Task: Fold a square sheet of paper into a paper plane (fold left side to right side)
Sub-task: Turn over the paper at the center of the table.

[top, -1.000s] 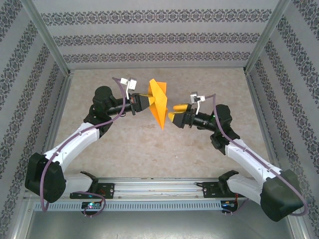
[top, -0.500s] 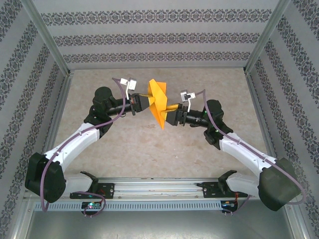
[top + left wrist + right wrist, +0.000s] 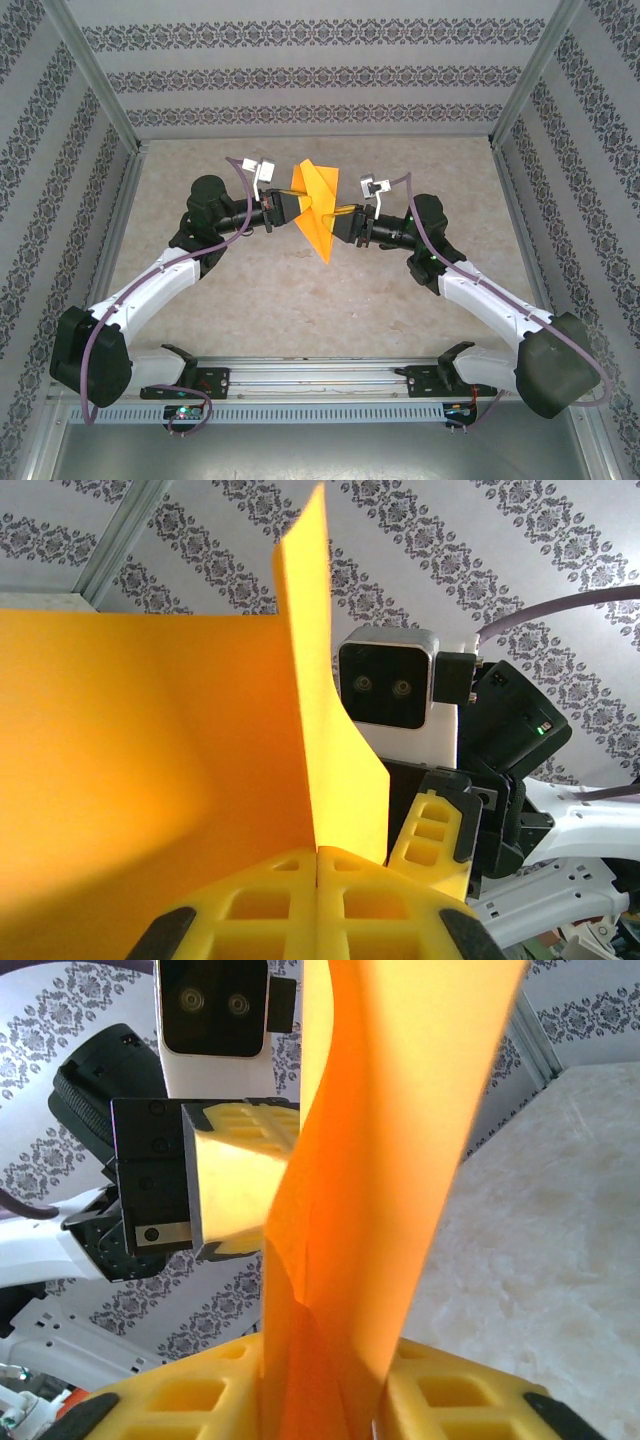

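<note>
top external view: finds the orange paper (image 3: 318, 200), already folded to an angular, pointed shape, lifted off the table (image 3: 300, 310) and hanging in the air between the two arms, point toward the near side. pinches its left side with the left claw (image 3: 283, 209), clenched tight on the sheet; confirms this from the left wrist, with yellow fingers (image 3: 260, 900) meeting on the paper (image 3: 150, 760) at the bottom of frame. straddles the right side with the right claw (image 3: 343, 220); from the right wrist, shows paper (image 3: 400, 1110) standing between the fingers (image 3: 190, 1400), yet cannot tell whether the pads truly press it or merely flank it.

risks from here, by judgement only: tearing the thin sheet, or creasing it off-line, from pulling both claws apart while gripping; dropping it to the table from releasing the left before securing the right; crumpling a loose flap from biting on one layer rather than the fold; knocking claw against claw, given such close quarters.
</note>
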Controlling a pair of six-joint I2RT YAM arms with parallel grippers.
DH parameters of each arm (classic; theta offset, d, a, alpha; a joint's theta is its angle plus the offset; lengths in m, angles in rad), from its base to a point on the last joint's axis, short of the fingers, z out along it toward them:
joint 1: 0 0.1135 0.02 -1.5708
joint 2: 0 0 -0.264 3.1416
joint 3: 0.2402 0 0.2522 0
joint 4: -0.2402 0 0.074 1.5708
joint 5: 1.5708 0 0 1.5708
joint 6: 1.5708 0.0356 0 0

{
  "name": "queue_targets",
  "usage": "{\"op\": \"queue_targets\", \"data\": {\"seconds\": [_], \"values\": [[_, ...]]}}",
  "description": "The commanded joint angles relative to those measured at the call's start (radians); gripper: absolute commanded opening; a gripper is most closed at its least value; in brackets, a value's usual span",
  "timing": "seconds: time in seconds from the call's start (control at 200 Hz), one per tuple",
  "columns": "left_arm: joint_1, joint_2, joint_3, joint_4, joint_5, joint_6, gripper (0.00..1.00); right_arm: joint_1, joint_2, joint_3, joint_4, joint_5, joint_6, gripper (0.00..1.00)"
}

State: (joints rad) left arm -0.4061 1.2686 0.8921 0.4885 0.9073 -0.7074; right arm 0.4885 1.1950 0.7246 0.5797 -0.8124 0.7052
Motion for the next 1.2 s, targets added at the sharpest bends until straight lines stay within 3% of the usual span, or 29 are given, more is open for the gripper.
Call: {"op": "queue_targets", "data": {"seconds": [0.0,0.095,0.39,0.59,0.719,0.874,1.019,1.199], "values": [[-0.013,-0.015,-0.009,0.039,-0.007,0.009,0.00,-0.001,-0.001,0.029,0.025,-0.013,-0.010,0.27],[-0.013,-0.014,-0.012,0.033,-0.011,0.014,0.00,-0.001,-0.005,0.028,0.017,-0.013,-0.013,0.22],[-0.010,-0.072,-0.009,-0.102,-0.093,0.111,0.31,-0.004,-0.033,0.018,-0.038,0.004,-0.038,0.06],[-0.004,-0.165,-0.032,-0.196,-0.205,0.187,0.38,-0.003,-0.073,0.026,-0.149,0.044,-0.094,0.00],[0.005,-0.248,-0.058,-0.256,-0.299,0.236,0.44,0.009,-0.103,0.056,-0.313,0.107,-0.170,0.00],[0.010,-0.341,-0.082,-0.330,-0.406,0.296,0.56,0.069,-0.141,0.123,-0.566,0.287,-0.314,0.00],[0.010,-0.398,-0.102,-0.389,-0.468,0.317,0.70,0.137,-0.140,0.213,-0.787,0.538,-0.413,0.00],[0.012,-0.479,-0.161,-0.417,-0.612,0.314,0.72,0.244,-0.081,0.331,-1.024,0.869,-0.496,0.00]]}}
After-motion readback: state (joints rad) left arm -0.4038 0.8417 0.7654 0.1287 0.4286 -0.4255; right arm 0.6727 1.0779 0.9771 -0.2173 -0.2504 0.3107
